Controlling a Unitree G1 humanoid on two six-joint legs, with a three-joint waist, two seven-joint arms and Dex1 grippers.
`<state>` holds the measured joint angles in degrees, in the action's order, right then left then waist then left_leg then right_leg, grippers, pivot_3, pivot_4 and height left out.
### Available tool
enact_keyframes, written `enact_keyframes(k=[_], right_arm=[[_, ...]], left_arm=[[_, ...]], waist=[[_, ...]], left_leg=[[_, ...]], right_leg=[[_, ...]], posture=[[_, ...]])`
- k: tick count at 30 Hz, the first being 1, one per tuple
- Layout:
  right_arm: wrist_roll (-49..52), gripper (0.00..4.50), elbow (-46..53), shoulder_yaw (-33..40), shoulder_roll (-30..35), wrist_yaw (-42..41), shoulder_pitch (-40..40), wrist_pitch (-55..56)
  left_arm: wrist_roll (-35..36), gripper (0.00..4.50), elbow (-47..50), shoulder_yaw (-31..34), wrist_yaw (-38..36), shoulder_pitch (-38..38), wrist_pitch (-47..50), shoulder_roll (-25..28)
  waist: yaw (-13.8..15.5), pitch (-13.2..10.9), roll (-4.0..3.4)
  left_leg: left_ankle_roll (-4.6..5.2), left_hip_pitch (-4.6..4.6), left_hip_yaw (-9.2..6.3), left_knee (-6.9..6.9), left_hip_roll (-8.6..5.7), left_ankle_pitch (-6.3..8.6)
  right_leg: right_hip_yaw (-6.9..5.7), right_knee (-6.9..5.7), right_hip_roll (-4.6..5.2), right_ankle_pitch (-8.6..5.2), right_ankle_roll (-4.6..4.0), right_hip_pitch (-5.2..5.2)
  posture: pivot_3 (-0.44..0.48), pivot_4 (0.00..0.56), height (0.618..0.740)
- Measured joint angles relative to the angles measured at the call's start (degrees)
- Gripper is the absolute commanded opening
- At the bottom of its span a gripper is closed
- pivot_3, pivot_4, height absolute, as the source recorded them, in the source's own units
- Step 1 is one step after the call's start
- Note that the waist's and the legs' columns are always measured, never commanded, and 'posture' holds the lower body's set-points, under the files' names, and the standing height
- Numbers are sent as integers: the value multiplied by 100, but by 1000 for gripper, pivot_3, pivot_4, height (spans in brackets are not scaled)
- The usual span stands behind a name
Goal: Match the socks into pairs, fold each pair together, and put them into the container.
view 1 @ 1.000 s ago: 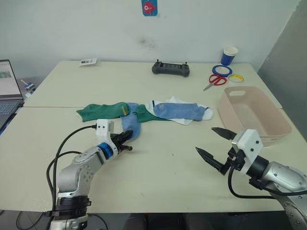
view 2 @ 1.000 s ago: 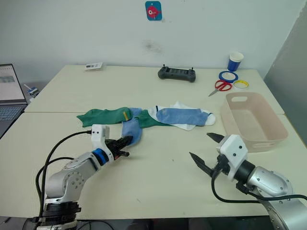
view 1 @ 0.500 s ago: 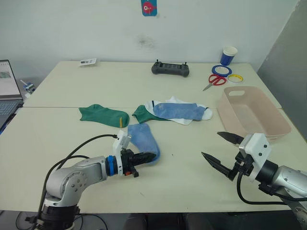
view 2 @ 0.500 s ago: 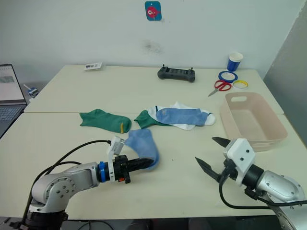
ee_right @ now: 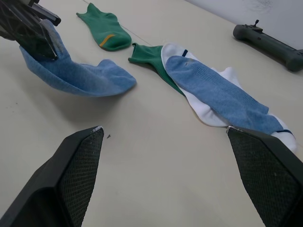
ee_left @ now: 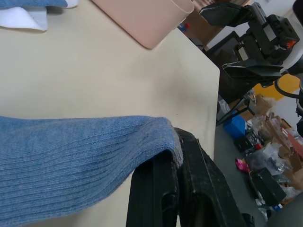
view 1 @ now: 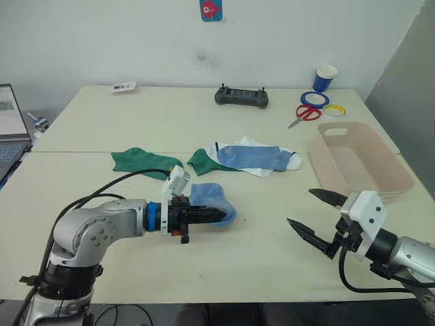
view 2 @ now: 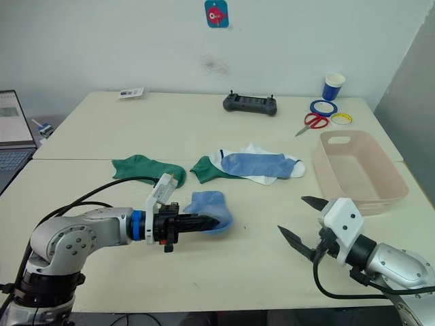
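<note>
A pale tabletop [view 1: 224, 265] stands against a white wall. The left gripper [view 1: 219, 216] is clenched on a light blue sock [view 1: 212, 197], holding it just above the tabletop near the front. The right gripper [view 1: 316, 214] hangs spread wide, grasping nothing, in front of the pink container [view 1: 360, 163]. Behind lie one green sock [view 1: 139, 163] alone, and another green sock [view 1: 202, 161] tucked under white socks [view 1: 268, 167] topped by the second blue sock [view 1: 253, 157].

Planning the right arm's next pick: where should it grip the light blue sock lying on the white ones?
Probably its toe end: the light blue sock lies flat on the white socks, pointing toward the right gripper. Descend from above, pinching only the top layer.
</note>
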<state>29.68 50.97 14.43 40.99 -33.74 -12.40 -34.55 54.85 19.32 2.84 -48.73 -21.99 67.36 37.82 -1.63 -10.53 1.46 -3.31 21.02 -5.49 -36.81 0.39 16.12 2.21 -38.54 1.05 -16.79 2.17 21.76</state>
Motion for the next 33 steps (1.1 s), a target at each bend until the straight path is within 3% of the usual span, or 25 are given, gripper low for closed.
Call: enact_keyframes(k=[12,15,19,22,26,33], right_arm=[[379,4500,253,746,226,-124,-498,-227],[440,4500,272,804,232,-126,-587,-228],[539,4500,276,799,300,-135,-621,-235],[625,4500,343,783,360,-147,-611,-255],[764,4500,408,648,389,-134,-655,-346],[663,4500,406,-148,384,165,-117,-458]], left_arm=[[590,25,-177,-464,-493,-1037,353,-311],[467,25,-147,-605,-1040,-741,279,367],[239,25,-112,-863,-1631,-464,48,884],[-207,25,-108,-1050,-2106,-288,-400,1420],[-1413,25,-793,-1522,-2871,320,-1584,2320],[-2548,25,-1705,-1714,-3273,699,-2871,2458]], waist=[[-21,-3,4],[-52,-5,0],[-11,-13,-3],[-1,-14,-6],[-20,-15,-8],[-4,-16,-9]], left_leg=[[0,0,5,0,-8,0],[0,-8,15,4,6,0],[0,-5,13,3,6,0],[1,-4,16,3,7,0],[2,-1,31,17,11,1],[3,23,34,14,22,1]], right_leg=[[0,2,-2,0,2,-1],[6,-2,-17,0,1,3],[5,-2,-16,-2,-2,4],[7,0,-13,-2,-2,4],[14,0,-14,-4,-7,23],[14,-2,-9,-4,-8,44]], posture=[[0,150,740],[0,150,740],[0,150,740],[0,150,740],[0,150,740],[0,150,740]])
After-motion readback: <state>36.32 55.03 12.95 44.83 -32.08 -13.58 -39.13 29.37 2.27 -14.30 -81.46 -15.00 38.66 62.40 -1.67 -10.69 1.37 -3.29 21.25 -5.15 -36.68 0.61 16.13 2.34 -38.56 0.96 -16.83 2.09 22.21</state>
